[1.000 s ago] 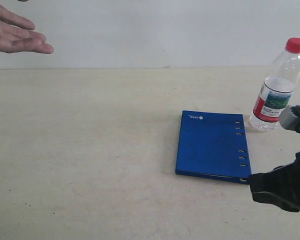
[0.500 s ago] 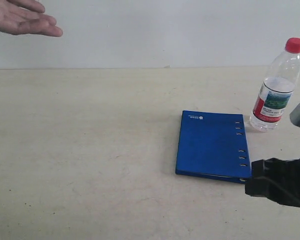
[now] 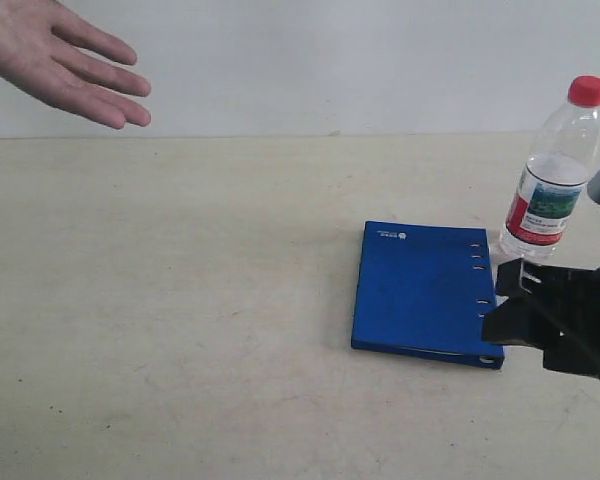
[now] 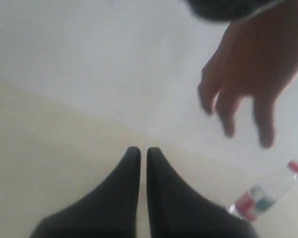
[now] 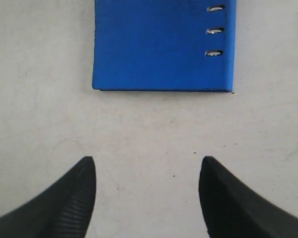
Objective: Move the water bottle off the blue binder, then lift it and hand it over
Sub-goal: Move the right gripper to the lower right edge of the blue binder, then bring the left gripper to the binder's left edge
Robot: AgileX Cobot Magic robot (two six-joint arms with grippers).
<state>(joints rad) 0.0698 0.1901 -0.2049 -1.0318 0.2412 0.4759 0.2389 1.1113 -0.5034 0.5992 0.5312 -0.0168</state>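
The water bottle stands upright on the table, just past the far right corner of the blue binder, not on it. The binder lies flat with its rivets along the right edge. My right gripper is open at the binder's near right corner, with nothing between its fingers. In the right wrist view the right gripper hovers over bare table just short of the binder. My left gripper is shut and empty, with the bottle far off to one side. It does not show in the exterior view.
A person's open hand reaches in at the top left, well above the table. The same hand shows in the left wrist view, above the bottle. A pale wall stands behind the table.
My right gripper has risen slightly by the binder's near right corner. The person's hand has shifted right and lower, fingers spread. Bottle and binder have not moved.
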